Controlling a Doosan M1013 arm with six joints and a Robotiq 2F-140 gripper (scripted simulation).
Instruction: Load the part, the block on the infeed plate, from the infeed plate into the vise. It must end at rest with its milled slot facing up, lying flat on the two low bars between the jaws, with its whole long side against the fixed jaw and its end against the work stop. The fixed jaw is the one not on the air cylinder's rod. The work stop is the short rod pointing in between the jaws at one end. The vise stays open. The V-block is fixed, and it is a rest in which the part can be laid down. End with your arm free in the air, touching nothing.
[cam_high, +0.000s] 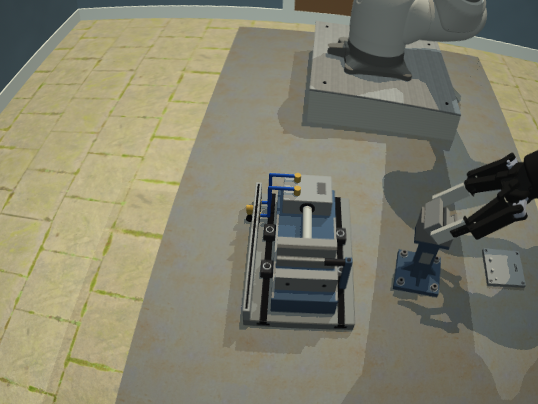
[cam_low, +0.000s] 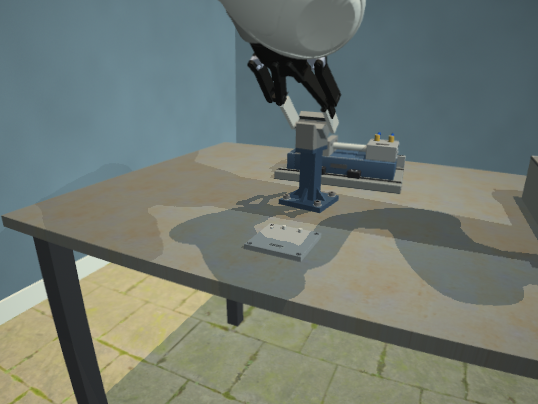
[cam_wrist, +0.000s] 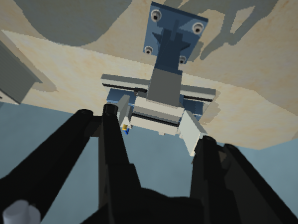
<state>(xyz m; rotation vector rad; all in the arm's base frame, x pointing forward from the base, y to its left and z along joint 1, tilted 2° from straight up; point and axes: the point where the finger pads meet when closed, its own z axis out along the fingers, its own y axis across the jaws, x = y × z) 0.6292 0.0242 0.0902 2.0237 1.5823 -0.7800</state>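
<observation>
The part (cam_high: 431, 214) (cam_low: 310, 134) (cam_wrist: 156, 113), a light grey block, rests in the top of the blue V-block (cam_high: 418, 270) (cam_low: 309, 172) (cam_wrist: 172, 37). My gripper (cam_high: 437, 217) (cam_low: 313, 120) (cam_wrist: 155, 112) is half open. Its two pale fingertips straddle the part on both sides without clamping it. The infeed plate (cam_high: 504, 270) (cam_low: 280, 242) lies bare to the right of the V-block. The vise (cam_high: 300, 300) (cam_low: 350, 167) stands open at mid-table, with its fixed jaw (cam_high: 305, 283) at the near end and the work stop (cam_high: 334, 261) pointing in from the right.
The air cylinder (cam_high: 306, 192) and its rod sit at the vise's far end. The robot's grey pedestal (cam_high: 380, 107) stands at the back. A tall rail (cam_high: 251, 250) runs along the vise's left side.
</observation>
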